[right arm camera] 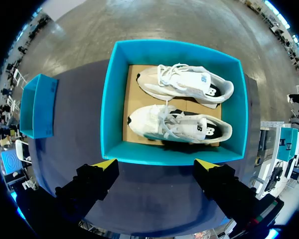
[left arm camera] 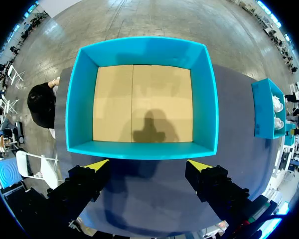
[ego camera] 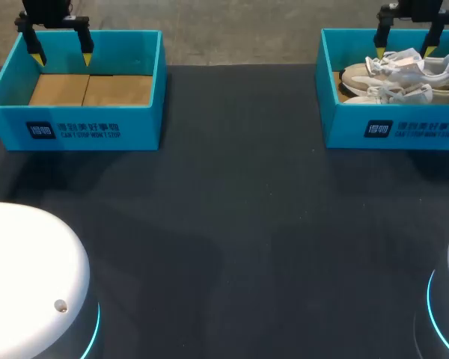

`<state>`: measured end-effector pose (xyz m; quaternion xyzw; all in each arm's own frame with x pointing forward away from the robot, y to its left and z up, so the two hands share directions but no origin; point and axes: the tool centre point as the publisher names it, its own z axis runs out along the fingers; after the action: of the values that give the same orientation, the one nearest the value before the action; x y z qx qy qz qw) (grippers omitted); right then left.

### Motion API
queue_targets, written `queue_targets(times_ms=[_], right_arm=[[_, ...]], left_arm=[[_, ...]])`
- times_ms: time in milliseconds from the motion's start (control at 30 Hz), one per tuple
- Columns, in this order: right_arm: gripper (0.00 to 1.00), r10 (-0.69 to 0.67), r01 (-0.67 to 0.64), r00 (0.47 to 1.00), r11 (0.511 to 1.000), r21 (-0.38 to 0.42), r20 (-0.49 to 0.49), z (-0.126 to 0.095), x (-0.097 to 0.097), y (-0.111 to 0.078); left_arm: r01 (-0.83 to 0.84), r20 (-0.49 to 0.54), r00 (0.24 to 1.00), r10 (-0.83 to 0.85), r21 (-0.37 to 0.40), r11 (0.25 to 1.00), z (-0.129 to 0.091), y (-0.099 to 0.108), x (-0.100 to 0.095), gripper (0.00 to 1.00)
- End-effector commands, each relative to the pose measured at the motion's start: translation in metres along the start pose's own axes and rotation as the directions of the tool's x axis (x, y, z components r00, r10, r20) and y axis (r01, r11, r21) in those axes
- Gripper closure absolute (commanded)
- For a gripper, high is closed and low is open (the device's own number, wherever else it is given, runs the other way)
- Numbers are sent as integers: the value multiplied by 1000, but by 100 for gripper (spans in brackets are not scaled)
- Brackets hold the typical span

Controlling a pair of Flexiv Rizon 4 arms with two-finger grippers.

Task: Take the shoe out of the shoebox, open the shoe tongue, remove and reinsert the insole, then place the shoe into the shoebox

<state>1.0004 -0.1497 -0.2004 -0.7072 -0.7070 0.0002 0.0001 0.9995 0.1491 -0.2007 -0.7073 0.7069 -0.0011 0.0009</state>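
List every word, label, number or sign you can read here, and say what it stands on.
Left box, front wall: black square mark, row of characters, small line of letters beneath; too small and blurred to quote.
Right box, front wall: same print, equally blurred.
Shoes, sides: a small mark each, too small to read.
No other print shows.

Even overhead light, soft left tool shadow inside the left shoebox, faintly shadowed dark table.

Robotics lab, dark table, left arm
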Motion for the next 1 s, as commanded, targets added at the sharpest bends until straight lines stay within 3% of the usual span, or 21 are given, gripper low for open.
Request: queue_targets(times_ms=[33, 433, 500, 600, 1000], right_arm=[[0, 0, 0, 1000, 1000, 0, 0, 0, 0, 0], [0, 0, 0, 1000, 1000, 0, 0, 0, 0, 0], [0, 88, -88, 996, 996, -17, 15, 9, -11, 8], [0, 134, -134, 990, 991, -2, -38, 11, -28, 13], [0, 186, -187, 982, 979, -84, -19, 32, -98, 21]], left_arm=[[0, 0, 1000, 0, -1, 1000, 0, 0, 0, 0], [0, 0, 1000, 0, -1, 1000, 0, 0, 0, 0], [0, 0, 1000, 0, -1, 1000, 0, 0, 0, 0], [0, 0, 1000, 0, -1, 1000, 0, 0, 0, 0], [0, 0, 1000, 0, -1, 1000, 0, 0, 0, 0]])
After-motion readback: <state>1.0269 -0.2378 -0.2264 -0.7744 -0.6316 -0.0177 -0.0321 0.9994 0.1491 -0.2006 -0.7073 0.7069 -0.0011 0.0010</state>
